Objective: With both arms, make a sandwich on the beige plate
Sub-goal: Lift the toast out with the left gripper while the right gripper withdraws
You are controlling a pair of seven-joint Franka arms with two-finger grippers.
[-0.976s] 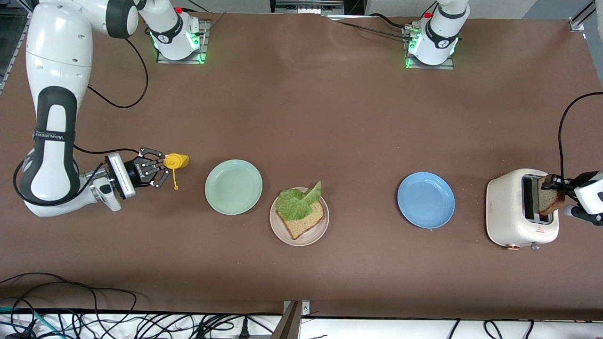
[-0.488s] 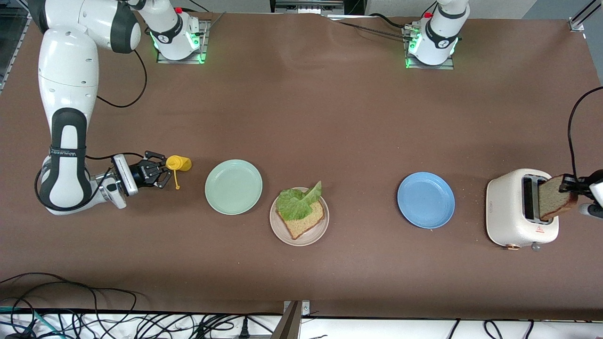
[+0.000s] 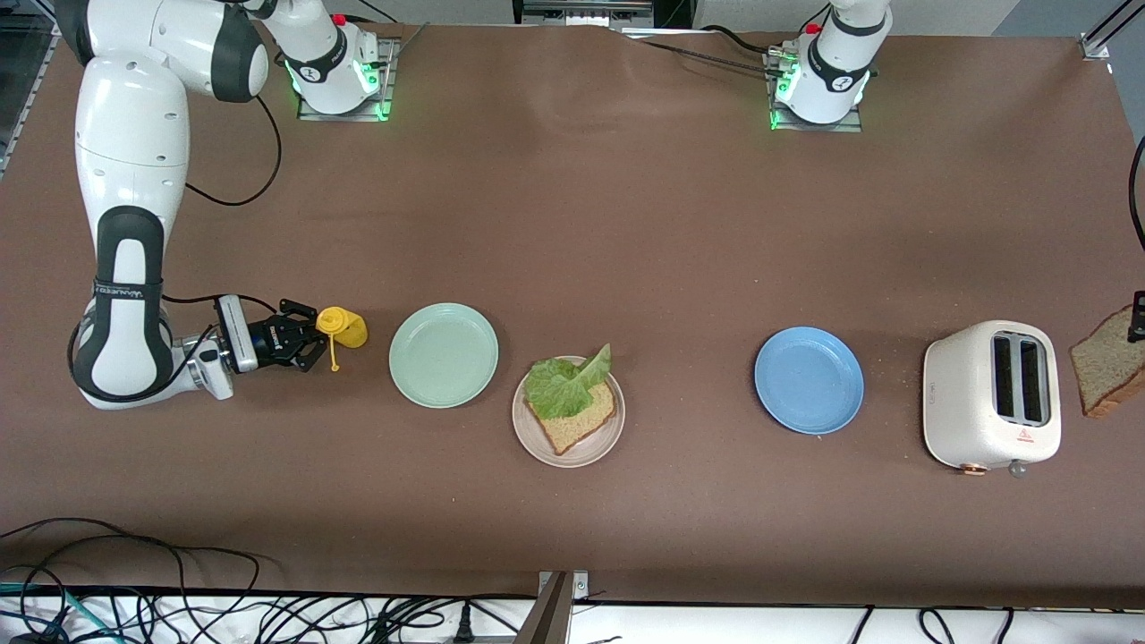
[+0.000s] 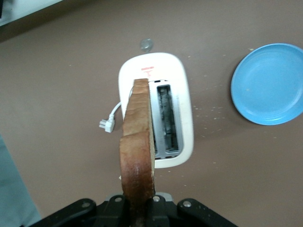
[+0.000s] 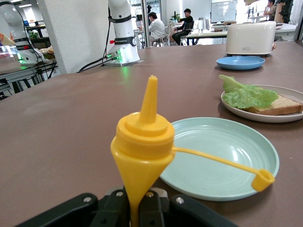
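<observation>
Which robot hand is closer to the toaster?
Left. The left hand holds a bread slice up beside the toaster. The right hand is at the table's right-arm end, gripping a yellow squeeze bottle.

the right gripper's black fingers (image 5: 94, 208) are clamped on a yellow plastic squeeze bottle with a pointed nozzle (image 5: 143, 142), whose small cap (image 5: 263, 180) dangles on a thin strap beside a round mint-green plate (image 5: 222, 158) on the brown table (image 5: 57, 127). next to that plate sits a round beige plate (image 5: 265, 116) carrying a slice of brown-crusted bread (image 5: 277, 106) with a ruffled green lettuce leaf (image 5: 244, 94) on it. farther toward the left arm's end stand a round blue plate (image 5: 240, 62), a cream toaster (image 5: 250, 38) and a white arm base lit green (image 5: 120, 33).
</observation>
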